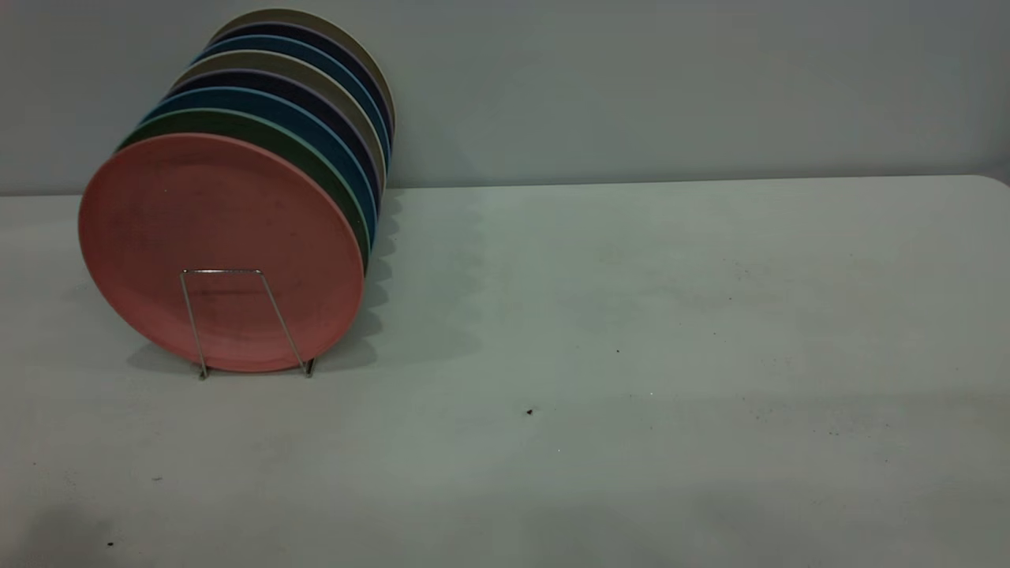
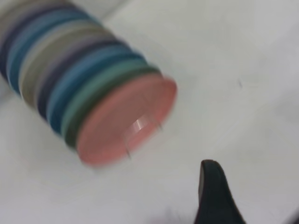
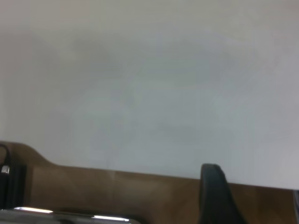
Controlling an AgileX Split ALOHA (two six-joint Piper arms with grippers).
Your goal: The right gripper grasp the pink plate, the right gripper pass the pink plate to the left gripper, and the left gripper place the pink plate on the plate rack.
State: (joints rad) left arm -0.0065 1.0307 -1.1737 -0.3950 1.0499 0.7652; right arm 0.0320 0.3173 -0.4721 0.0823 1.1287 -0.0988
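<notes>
The pink plate point(image 1: 197, 213) stands upright at the front of a row of plates in the plate rack point(image 1: 272, 312), on the left of the table. A silver wire loop of the rack crosses the plate's lower face. The plate also shows in the left wrist view point(image 2: 110, 128), with the wire loop point(image 2: 150, 122) in front of it. My left gripper point(image 2: 212, 196) shows only as a blurred black shape, off to the side of the plate and apart from it. My right gripper point(image 3: 212, 191) shows as a black shape over the table's edge. Neither gripper appears in the exterior view.
Behind the pink plate stand a teal-green plate point(image 1: 260, 126), blue, dark and beige plates point(image 1: 316, 71), several in all. The white table point(image 1: 631, 331) stretches to the right of the rack. A brown surface point(image 3: 117, 196) lies past the table's edge.
</notes>
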